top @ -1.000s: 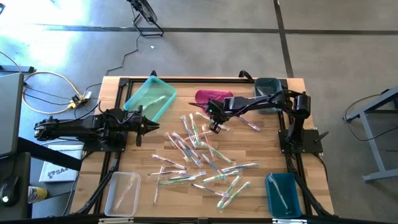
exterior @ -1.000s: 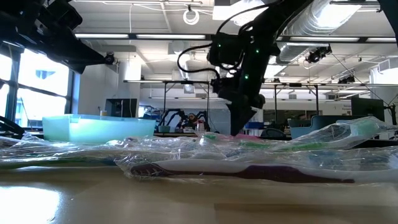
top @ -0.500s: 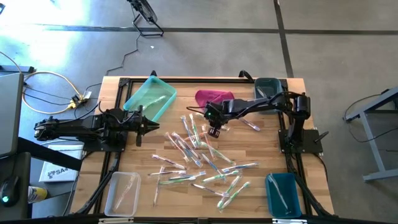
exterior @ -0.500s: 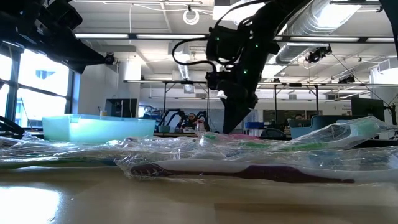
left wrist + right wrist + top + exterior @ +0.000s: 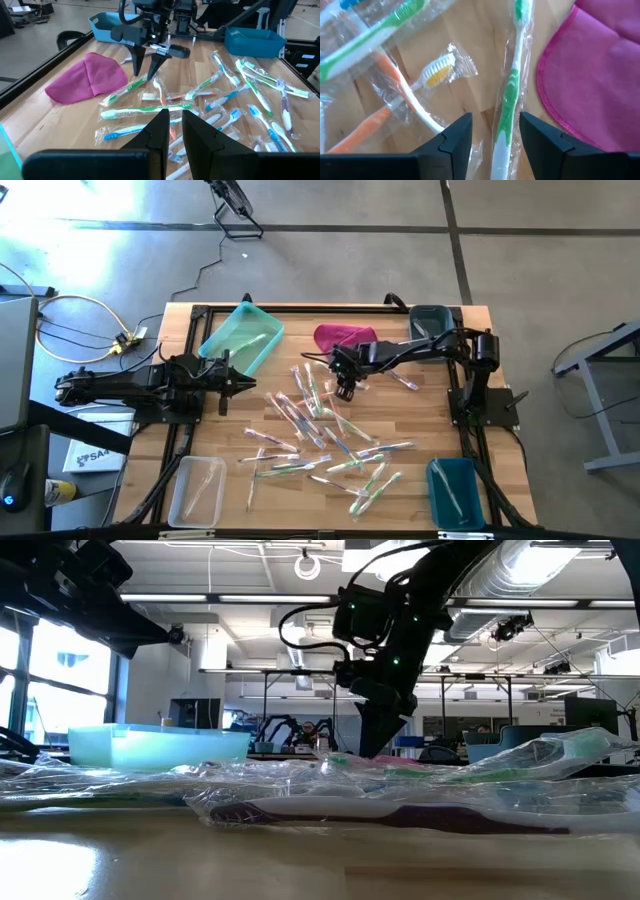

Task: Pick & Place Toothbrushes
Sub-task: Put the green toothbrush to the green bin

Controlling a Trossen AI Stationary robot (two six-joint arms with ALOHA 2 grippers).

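Right gripper [image 5: 344, 391], fingers apart, over perhaps thirty toothbrushes [image 5: 322, 430]; left gripper [image 5: 224, 386] nearly closed

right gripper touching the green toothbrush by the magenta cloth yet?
Cannot tell. In the right wrist view the right gripper straddles the green toothbrush with open fingers; finger contact isn't plainly shown.

The toothbrushes [image 5: 325, 430], each sealed in a clear, shiny wrapper, lie flat and scattered across the middle of the high view, many crossing or overlapping. Handles show green, blue, white and orange. One green-and-white toothbrush [image 5: 509, 95] lies just beside the magenta cloth's hem, between the claw's fingers.
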